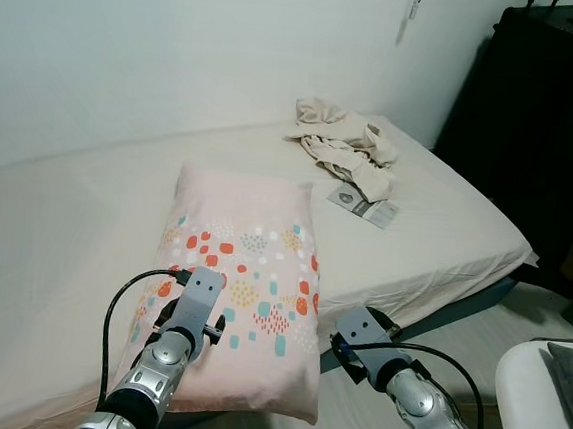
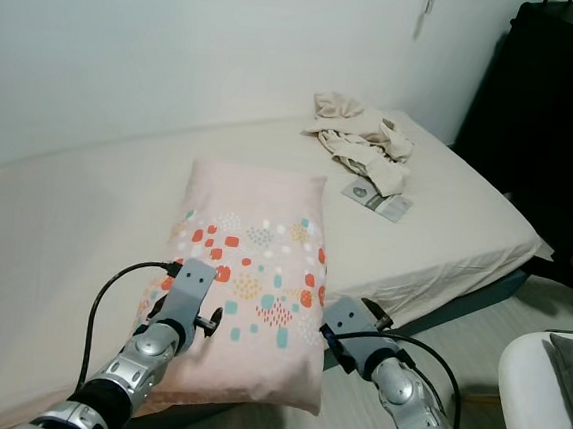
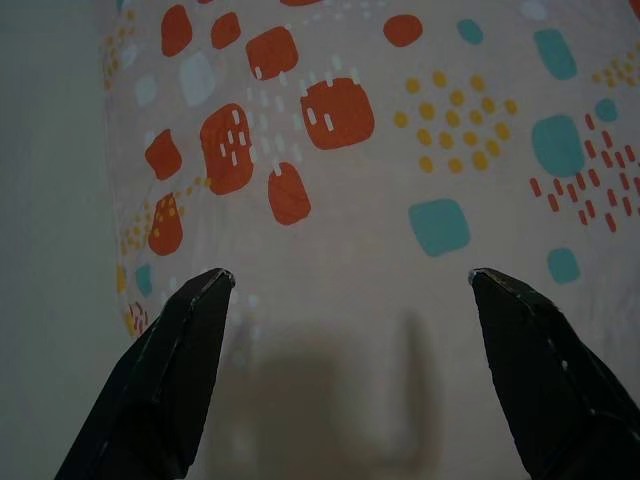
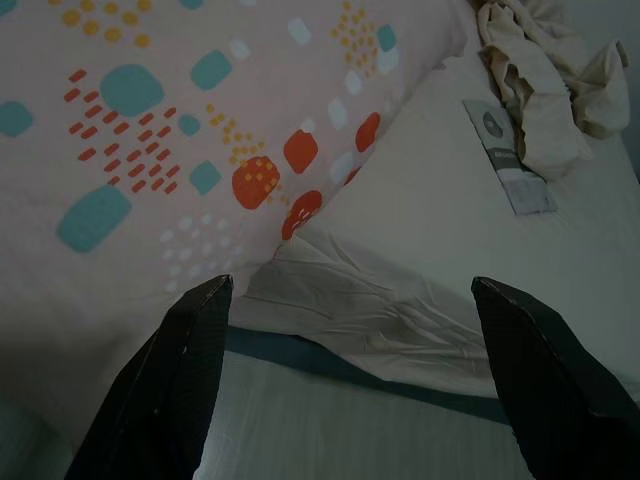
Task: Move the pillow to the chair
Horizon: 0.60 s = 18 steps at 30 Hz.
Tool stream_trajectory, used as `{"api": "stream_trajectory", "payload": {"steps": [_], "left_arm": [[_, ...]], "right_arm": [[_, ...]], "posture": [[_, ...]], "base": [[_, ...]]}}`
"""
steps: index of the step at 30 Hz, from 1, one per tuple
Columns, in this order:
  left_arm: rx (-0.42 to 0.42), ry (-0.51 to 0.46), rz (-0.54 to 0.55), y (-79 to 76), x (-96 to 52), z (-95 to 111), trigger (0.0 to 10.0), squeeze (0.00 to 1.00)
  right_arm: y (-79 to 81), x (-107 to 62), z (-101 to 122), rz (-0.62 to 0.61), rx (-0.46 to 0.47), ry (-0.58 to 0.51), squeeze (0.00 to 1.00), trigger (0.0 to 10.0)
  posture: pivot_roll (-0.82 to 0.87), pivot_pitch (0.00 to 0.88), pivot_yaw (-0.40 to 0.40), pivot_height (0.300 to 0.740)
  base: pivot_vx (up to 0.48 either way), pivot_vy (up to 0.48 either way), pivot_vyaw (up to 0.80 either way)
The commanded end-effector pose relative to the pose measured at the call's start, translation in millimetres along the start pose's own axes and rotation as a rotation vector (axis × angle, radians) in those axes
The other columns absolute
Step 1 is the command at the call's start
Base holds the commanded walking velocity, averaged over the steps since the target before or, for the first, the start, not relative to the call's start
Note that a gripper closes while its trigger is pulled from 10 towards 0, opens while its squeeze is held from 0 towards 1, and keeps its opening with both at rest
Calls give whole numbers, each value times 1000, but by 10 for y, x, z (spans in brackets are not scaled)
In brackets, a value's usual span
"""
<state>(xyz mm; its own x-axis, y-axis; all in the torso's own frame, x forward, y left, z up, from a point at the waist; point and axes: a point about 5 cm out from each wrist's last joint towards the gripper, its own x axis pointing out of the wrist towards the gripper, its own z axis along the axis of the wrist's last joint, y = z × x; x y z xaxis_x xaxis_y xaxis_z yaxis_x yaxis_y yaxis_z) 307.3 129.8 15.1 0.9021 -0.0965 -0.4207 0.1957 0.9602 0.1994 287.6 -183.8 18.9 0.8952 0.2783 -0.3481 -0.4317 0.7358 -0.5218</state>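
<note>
Your left gripper (image 3: 345,285) hovers over the pale pink pillow with red, teal and yellow spots (image 1: 246,271) — fingers spread; the right gripper (image 4: 350,290), equally wide, flanks its overhanging corner on the cream-sheeted bed (image 1: 65,225), seemingly for a two-sided lift.

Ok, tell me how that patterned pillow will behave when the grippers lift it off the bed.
The pillow looks soft and plump, so it will probably sag between the left gripper and right gripper rather than stay flat. Its near end overhangs the bed edge, so that end may droop first. It is likely light for its size.
</note>
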Motion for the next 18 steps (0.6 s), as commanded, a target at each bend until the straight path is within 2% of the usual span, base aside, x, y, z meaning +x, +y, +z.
{"api": "stream_trajectory", "payload": {"steps": [1, 18], "left_arm": [[0, 20, -2, -9, -11, -51, 10000, 0], [4, 22, -5, -5, -8, -47, 10000, 0]], "right_arm": [[19, -17, -34, 0, 12, 11, 0, 10000], [20, -12, -26, 0, 7, 11, 0, 10000]], "posture": [[-124, 64, 5, 740], [-125, 70, 11, 740]], "base": [[0, 0, 0], [0, 0, 0]]}}
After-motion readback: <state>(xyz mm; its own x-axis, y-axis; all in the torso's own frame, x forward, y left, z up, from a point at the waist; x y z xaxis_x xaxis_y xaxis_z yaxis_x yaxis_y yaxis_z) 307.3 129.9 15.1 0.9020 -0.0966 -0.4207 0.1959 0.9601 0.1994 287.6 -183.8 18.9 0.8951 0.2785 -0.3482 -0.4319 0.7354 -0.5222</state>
